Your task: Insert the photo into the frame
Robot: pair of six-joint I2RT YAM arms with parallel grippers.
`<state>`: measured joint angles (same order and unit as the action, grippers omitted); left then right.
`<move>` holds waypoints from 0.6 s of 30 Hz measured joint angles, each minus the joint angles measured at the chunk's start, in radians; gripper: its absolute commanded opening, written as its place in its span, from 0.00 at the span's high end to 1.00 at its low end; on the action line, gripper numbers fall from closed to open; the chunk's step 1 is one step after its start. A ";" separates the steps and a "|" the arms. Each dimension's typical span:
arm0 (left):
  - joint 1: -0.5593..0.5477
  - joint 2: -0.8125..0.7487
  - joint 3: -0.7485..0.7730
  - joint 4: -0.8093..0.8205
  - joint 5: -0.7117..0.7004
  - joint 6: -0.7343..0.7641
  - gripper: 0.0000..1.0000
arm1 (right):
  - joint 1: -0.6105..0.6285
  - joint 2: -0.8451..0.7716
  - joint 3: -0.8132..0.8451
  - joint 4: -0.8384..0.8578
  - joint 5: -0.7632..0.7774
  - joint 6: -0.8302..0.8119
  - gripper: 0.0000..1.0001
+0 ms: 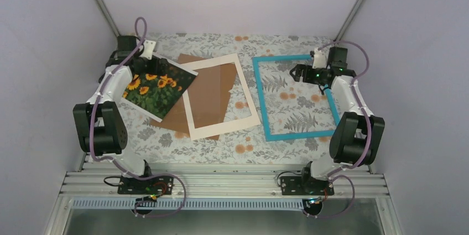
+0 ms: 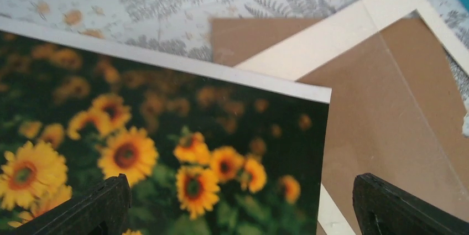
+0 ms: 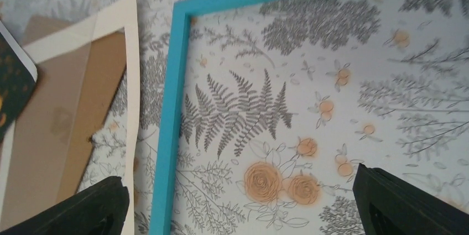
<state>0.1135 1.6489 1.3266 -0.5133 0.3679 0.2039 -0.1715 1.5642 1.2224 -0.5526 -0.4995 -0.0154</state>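
Left of the mat (image 1: 250, 97), the photo (image 1: 156, 88) is lying face up, overlapping the board (image 1: 210, 97); a shallow pinch at that raised edge is looking best. My left gripper (image 2: 243, 207) is hovering over it, fingers spread. Right of the mat, my right gripper (image 3: 243, 207), likewise spread, is hovering over the frame (image 1: 260, 94).

Left hand (image 1: 149, 64) spread wide; right hand (image 1: 295, 72) likewise, hovering.
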 measured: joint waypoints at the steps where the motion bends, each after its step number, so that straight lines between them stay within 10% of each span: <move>1: -0.012 -0.004 -0.024 0.013 -0.015 -0.008 0.00 | 0.012 0.000 -0.013 0.001 0.013 0.001 0.00; 18: -0.101 -0.140 -0.238 0.190 -0.291 -0.114 0.00 | 0.292 0.042 -0.064 0.066 0.277 0.093 0.00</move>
<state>0.0128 1.5093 1.0882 -0.3233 0.0765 0.0898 0.1207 1.6062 1.1584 -0.4862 -0.2222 0.0776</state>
